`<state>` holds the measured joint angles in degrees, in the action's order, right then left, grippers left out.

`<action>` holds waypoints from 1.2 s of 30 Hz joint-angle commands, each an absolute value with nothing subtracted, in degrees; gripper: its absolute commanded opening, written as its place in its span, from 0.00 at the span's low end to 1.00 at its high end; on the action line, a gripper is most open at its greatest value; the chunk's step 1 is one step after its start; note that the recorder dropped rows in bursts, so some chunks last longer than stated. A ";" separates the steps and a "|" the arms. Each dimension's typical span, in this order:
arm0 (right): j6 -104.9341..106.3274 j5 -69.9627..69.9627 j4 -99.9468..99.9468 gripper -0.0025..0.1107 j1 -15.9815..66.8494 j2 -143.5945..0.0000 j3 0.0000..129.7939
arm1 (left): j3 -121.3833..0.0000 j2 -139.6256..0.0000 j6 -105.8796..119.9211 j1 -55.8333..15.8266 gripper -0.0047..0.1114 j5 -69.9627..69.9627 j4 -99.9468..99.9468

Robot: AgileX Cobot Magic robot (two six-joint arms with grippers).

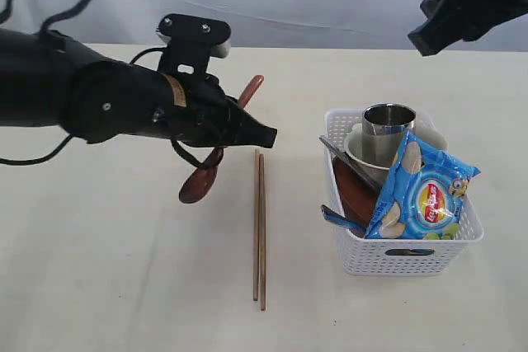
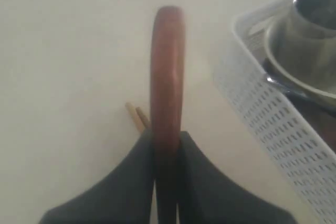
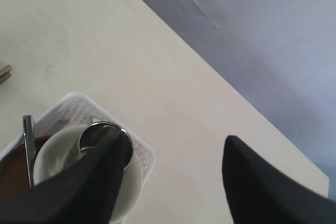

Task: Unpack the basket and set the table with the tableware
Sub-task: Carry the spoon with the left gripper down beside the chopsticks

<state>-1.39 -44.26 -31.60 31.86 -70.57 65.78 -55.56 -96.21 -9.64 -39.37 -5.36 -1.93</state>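
Exterior view: the left gripper [image 1: 247,131] holds the spoon [image 1: 200,182] tilted over the table [image 1: 99,286], left of the chopsticks [image 1: 259,228]. Best to lower it level and parallel, just beside them without nudging, then let go. The basket [image 1: 396,261] sits toward the right edge.

Left wrist view: jaws clamped on the spoon's handle.

Right wrist view: the right gripper [image 3: 176,150] hangs spread wide and empty, with the cup [image 3: 100,132] showing past one finger.
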 commanded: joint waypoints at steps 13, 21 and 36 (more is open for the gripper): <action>-5.37 -42.26 -31.21 0.49 31.54 -70.26 65.87 | -64.34 -105.18 -42.10 -29.43 0.04 -26.53 32.83; -6.16 -42.10 -31.21 0.49 31.54 -70.26 65.87 | -69.91 -105.21 -54.23 -36.94 0.04 -44.18 42.12; -6.52 -42.33 -31.00 0.49 31.54 -70.26 65.87 | -68.86 -105.42 -69.42 -50.41 0.04 -32.68 36.83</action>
